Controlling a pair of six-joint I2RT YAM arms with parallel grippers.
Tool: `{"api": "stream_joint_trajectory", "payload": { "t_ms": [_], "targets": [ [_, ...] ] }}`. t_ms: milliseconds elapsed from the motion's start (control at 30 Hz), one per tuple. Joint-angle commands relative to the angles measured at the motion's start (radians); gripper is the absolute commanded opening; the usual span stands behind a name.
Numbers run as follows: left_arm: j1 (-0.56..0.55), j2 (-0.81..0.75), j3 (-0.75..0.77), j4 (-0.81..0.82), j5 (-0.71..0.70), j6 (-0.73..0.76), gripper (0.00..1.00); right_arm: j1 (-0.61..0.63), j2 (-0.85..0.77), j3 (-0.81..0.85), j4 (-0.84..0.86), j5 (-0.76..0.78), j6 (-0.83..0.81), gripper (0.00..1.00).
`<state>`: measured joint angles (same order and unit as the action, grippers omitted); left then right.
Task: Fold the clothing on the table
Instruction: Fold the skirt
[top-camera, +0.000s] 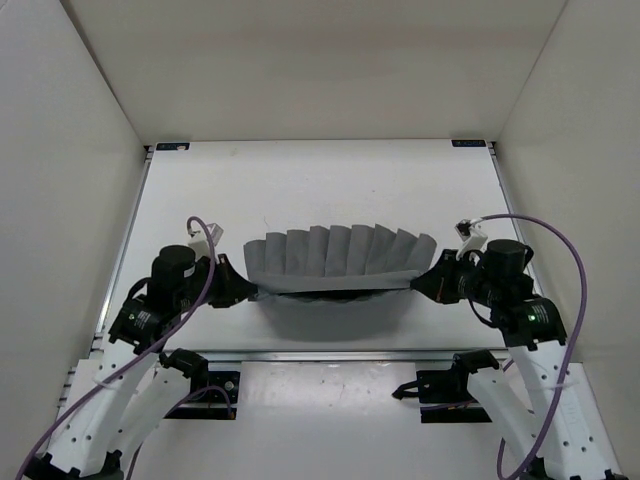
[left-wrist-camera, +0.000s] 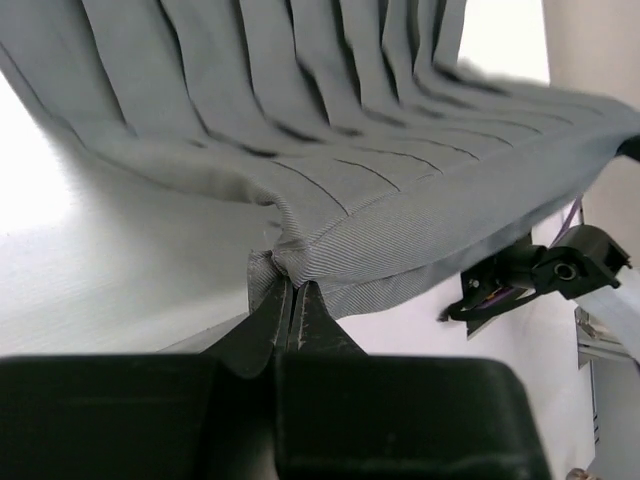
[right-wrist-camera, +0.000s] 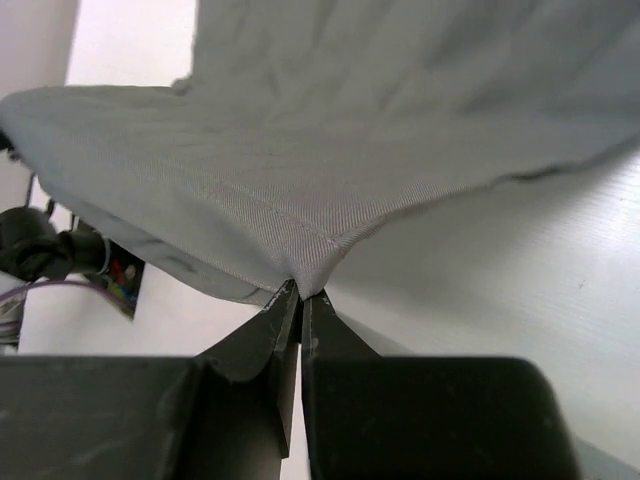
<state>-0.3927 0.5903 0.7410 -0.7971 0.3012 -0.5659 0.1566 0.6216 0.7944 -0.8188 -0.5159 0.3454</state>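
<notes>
Item: left white wall (top-camera: 70, 150), standing beside the table (top-camera: 300, 185), whose thin metal left rail (top-camera: 125, 250) is running along its edge. Left arm (top-camera: 165, 290), black-wristed with a purple cable (top-camera: 205, 270) looping over it, is reaching inward from the near edge. Left end effector (top-camera: 252, 288) (left-wrist-camera: 290, 292) is pinching shut on the left corner of the clothing (top-camera: 340, 255) (left-wrist-camera: 350, 150) (right-wrist-camera: 400, 130), the cloth bunching into a small tuck right at the fingertips. The clothing, a dark grey pleated skirt, is being held up over the middle of the table, well inside every rail. Its near edge is stretching almost straight between the two end effectors, and its pleats are fanning away toward the far side, upright and evenly spaced. A darker curved band is showing just below the near edge; whether it is shadow or a hanging under-layer cannot be told. In the wrist views the held corners are raised well above the white surface. Right end effector (top-camera: 415, 283) (right-wrist-camera: 300, 292) is clamping the right corner, the fabric drawing to a point between its closed fingertips. Right arm (top-camera: 505, 285), also with a purple cable (top-camera: 570, 260), is angling in from the right. White table surface is showing between the pleated hem and the far edge, and on both flanks out to the rails. The near rail (top-camera: 340, 352) is crossing in front of the arm bases, and the right wall (top-camera: 580, 150) is closing that side.
</notes>
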Motion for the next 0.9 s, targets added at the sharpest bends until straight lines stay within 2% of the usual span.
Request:
{"api": "stream_joint_trajectory", "payload": {
  "t_ms": [0, 167, 333, 433, 500, 633, 667, 700, 733, 767, 800, 867],
  "targets": [
    [0.037, 0.022, 0.081, -0.073, -0.007, 0.044, 0.00, 0.000, -0.014, 0.057, -0.097, 0.011, 0.003, 0.00],
    [0.074, 0.159, 0.029, 0.065, 0.032, 0.069, 0.00, -0.057, 0.061, -0.001, -0.007, -0.056, -0.003, 0.01],
    [0.112, 0.353, 0.081, 0.160, 0.050, 0.104, 0.00, -0.094, 0.232, 0.061, 0.030, 0.017, -0.045, 0.00],
    [0.120, 0.517, 0.161, 0.213, 0.052, 0.119, 0.00, -0.155, 0.352, 0.104, 0.076, 0.016, -0.051, 0.00],
    [0.126, 0.668, 0.249, 0.240, 0.036, 0.144, 0.00, -0.218, 0.432, 0.127, 0.174, 0.004, -0.024, 0.00],
    [0.161, 0.899, 0.386, 0.305, 0.027, 0.150, 0.00, -0.229, 0.649, 0.175, 0.363, 0.045, 0.041, 0.00],
    [0.173, 0.971, 0.432, 0.317, 0.035, 0.149, 0.00, -0.226, 0.720, 0.196, 0.419, 0.025, 0.041, 0.08],
    [0.175, 1.035, 0.457, 0.341, 0.055, 0.150, 0.09, -0.217, 0.756, 0.231, 0.470, 0.022, 0.043, 0.28],
    [0.192, 1.058, 0.475, 0.357, 0.064, 0.138, 0.41, -0.212, 0.820, 0.252, 0.483, 0.055, 0.041, 0.35],
    [0.210, 1.095, 0.478, 0.402, 0.096, 0.114, 0.52, -0.200, 0.869, 0.300, 0.478, 0.097, 0.024, 0.43],
    [0.234, 1.111, 0.468, 0.464, 0.134, 0.083, 0.58, -0.189, 0.892, 0.342, 0.459, 0.115, 0.009, 0.49],
    [0.264, 1.112, 0.443, 0.530, 0.174, 0.042, 0.59, -0.171, 0.918, 0.390, 0.434, 0.193, -0.006, 0.56]
  ]
}}
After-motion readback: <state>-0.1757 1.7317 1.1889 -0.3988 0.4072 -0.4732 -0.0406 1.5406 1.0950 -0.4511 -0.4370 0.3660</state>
